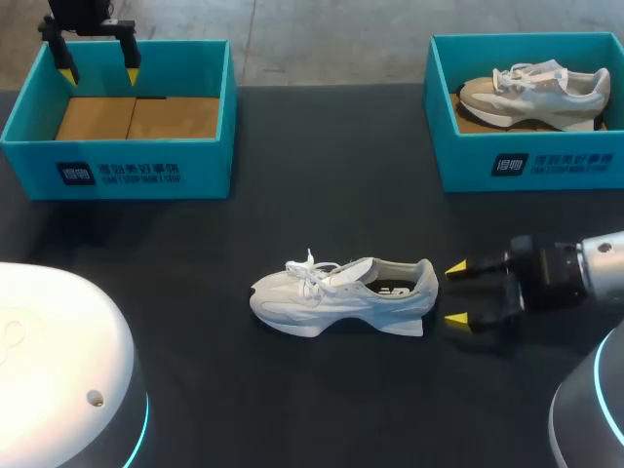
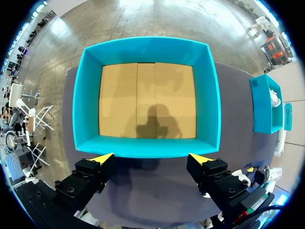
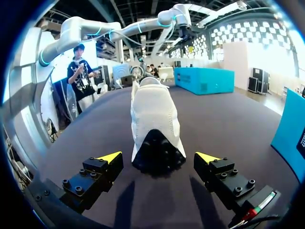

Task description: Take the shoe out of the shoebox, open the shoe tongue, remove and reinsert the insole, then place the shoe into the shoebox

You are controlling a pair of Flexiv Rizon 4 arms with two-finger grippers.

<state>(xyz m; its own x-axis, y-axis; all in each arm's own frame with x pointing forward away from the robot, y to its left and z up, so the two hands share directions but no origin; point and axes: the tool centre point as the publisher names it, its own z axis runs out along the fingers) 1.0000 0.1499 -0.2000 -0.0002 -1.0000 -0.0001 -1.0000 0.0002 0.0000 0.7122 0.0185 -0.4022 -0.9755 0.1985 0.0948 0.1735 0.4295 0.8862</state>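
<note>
A white sneaker [image 1: 343,294] lies on its sole in the middle of the black table, toe pointing left, heel toward my right gripper [image 1: 456,292]. That gripper is open and sits just behind the heel without touching it; in the right wrist view the shoe's heel [image 3: 157,148] is straight ahead of the gripper [image 3: 161,157], between the lines of its fingers. My left gripper [image 1: 97,61] hangs open over the empty teal shoebox [image 1: 117,161] at the back left. The left wrist view looks down into this shoebox [image 2: 147,47], with only a cardboard floor ahead of the gripper [image 2: 151,157].
A second teal shoebox [image 1: 526,156] at the back right holds another pale sneaker [image 1: 534,93]. That box [image 2: 263,106] also shows beside the right gripper. White robot bases stand at the front left corner [image 1: 58,370] and front right corner [image 1: 590,409].
</note>
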